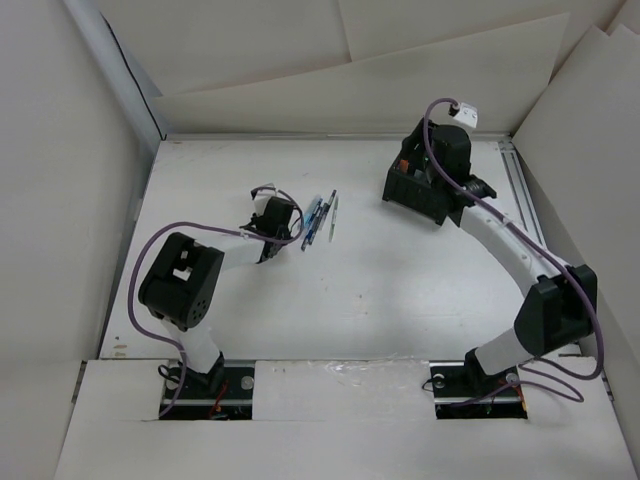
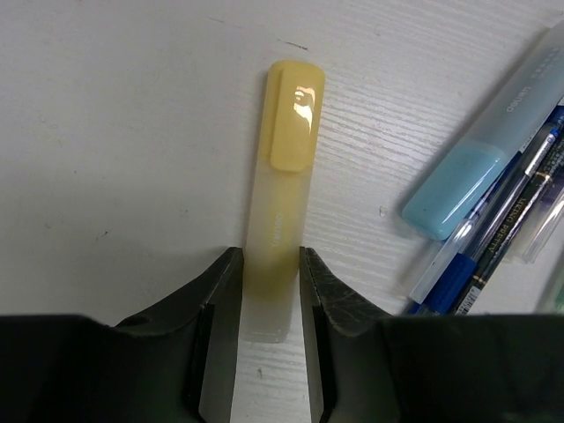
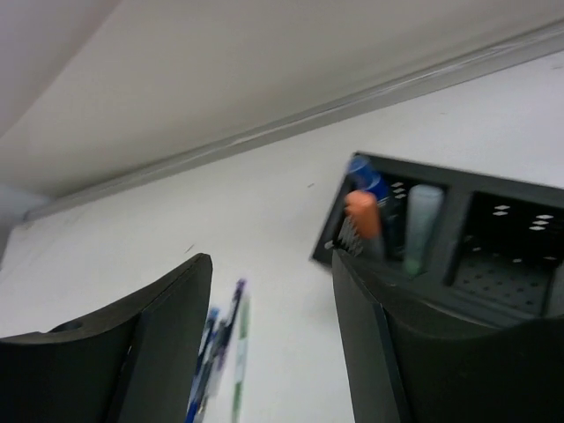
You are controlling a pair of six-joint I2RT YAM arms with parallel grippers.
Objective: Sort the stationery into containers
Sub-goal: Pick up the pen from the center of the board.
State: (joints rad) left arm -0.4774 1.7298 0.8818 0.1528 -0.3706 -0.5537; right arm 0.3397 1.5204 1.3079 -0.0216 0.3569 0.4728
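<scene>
A pale yellow highlighter [image 2: 286, 176] lies on the white table, its near end between the fingers of my left gripper [image 2: 269, 256], which is shut on it at table level. In the top view the left gripper [image 1: 285, 225] hides it. A light blue highlighter [image 2: 480, 159] and several slim pens [image 2: 493, 238] lie just to its right, seen from above as a cluster [image 1: 318, 220]. The black divided box [image 1: 405, 188] stands at the back right. My right gripper [image 3: 273, 257] is open and empty beside the box [image 3: 458, 181], which holds an orange highlighter [image 3: 363, 214], a blue pen [image 3: 366, 172] and a pale green one [image 3: 421, 220].
White walls close in the table on the left, back and right. The right arm [image 1: 500, 240] reaches diagonally from its base to the box. The pens on the table [image 3: 220, 352] show blurred between the right fingers.
</scene>
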